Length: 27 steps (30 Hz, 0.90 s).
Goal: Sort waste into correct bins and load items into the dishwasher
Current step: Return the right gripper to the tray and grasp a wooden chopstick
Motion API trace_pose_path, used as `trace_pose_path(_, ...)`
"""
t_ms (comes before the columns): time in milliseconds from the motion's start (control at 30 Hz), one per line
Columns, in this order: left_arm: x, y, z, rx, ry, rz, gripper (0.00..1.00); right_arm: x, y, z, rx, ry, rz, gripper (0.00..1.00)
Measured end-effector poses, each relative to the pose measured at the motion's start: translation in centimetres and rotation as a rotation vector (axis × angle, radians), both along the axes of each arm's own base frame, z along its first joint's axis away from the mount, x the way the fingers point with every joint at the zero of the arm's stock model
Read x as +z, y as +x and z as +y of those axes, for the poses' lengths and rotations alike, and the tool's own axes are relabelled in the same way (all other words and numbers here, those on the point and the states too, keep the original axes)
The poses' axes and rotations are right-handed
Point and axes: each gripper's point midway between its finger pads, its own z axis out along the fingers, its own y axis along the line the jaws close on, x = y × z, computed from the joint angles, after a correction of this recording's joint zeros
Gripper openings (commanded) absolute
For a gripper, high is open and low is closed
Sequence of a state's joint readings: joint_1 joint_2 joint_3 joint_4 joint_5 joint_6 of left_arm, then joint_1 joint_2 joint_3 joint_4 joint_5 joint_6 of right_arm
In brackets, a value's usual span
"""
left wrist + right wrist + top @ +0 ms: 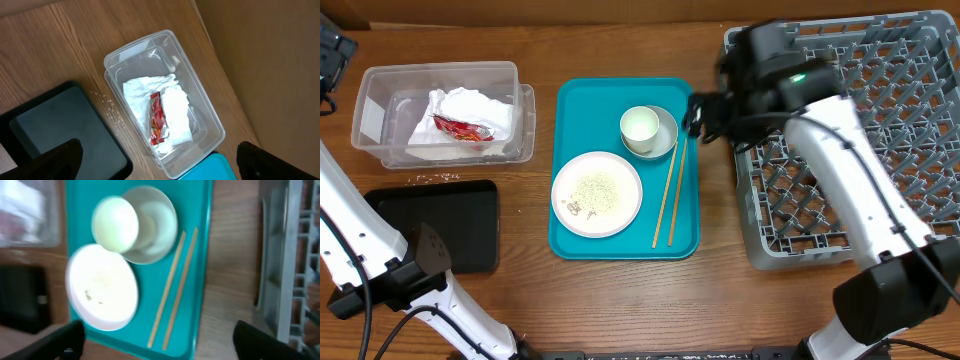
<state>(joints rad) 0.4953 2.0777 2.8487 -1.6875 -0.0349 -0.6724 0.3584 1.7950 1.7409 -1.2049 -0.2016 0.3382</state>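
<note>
The dish rack [910, 60], right of the teal tray [580, 100], shows nothing loaded where I can see it. Left of the tray, the clear tub [380, 90] already holds the napkin [470, 108] and red wrapper [460, 128], and the black tray [450, 225] sits below the tub.

On the tray are the plate [597, 193], the grey bowl [667, 143] with the white cup [639, 127] in it, and the chopsticks [670, 195]. Rice bits [595, 190] lie on the plate.

I judge loading is about to begin. My right gripper [159, 327] hovers at the tray's right edge, jaws wide and empty. My left gripper [159, 145] hangs spread and empty over the tub.

Next I need to descend squarely onto the cup's rim or pinch the thin chopsticks.

I can read no writing; the wrapper's print is too small.
</note>
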Motion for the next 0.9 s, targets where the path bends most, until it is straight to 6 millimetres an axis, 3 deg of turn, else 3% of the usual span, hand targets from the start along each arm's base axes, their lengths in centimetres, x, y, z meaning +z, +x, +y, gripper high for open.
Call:
trace_pose_path(100,0.0,0.0,0.0,0.0,0.0,0.0,1.0,-2.4,-1.1,0.5,-0.042,-0.074,0.039,0.51)
trace_pose_path(200,0.0,0.0,0.0,0.0,0.0,0.0,1.0,-5.1,-2.0,0.7,-0.091,-0.12,0.089,0.44)
trace_pose_path(500,0.0,0.0,0.0,0.0,0.0,0.0,1.0,-13.4,-4.8,2.9,-0.126,-0.097,0.227,0.42)
trace_pose_path(700,0.0,0.0,0.0,0.0,0.0,0.0,1.0,-15.3,-6.1,4.6,-0.157,-0.1,0.276,0.43)
trace_pose_path(900,0.0,0.0,0.0,0.0,0.0,0.001,1.0,-18.1,-6.9,4.7,-0.195,-0.157,0.328,0.42)
